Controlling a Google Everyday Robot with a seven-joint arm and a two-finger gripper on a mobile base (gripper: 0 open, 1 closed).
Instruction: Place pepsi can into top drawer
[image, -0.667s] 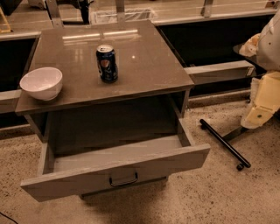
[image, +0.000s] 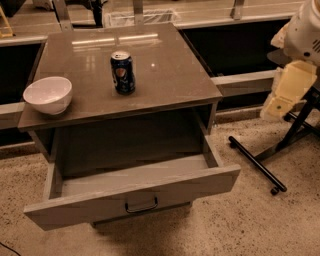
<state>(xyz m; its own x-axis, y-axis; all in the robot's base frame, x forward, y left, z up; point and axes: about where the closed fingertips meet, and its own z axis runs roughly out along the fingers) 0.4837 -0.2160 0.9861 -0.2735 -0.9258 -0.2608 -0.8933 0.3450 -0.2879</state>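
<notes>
The can (image: 122, 72) stands upright on the desk (image: 172, 75), a little left of the top's middle, logo facing the camera. The bowl (image: 48, 94) sits at the can's 8 o'clock, near the left edge and well apart from it. Below, the drawer (image: 135, 192) is already pulled out, its front panel and handle (image: 141, 205) toward the camera at the can's 6 o'clock. What shows of its inside holds nothing.

The end effector (image: 284, 96) hangs off the desk's right side, at the can's 3 o'clock and well apart from it, above the floor and a black stand (image: 257, 167). It grasps nothing. It is released.

By my reading the opening is done and the pick has not started: the step in hand is the reach for the can. The next move calls for the arm to travel toward 9 o'clock across the right edge of the desk, high enough to clear the top, then settle around the can's body at mid-height. The approach from the right looks free, since the bowl lies on the far side.

After the grasp, the can must be lifted clear, carried toward 6 o'clock past the desk's front lip, and lowered into the drawer. The drawer is shallow and the overhanging top leaves only the pulled-out part open from above, so the descent should come near the front panel. An upright can may stand taller than the drawer walls.
</notes>
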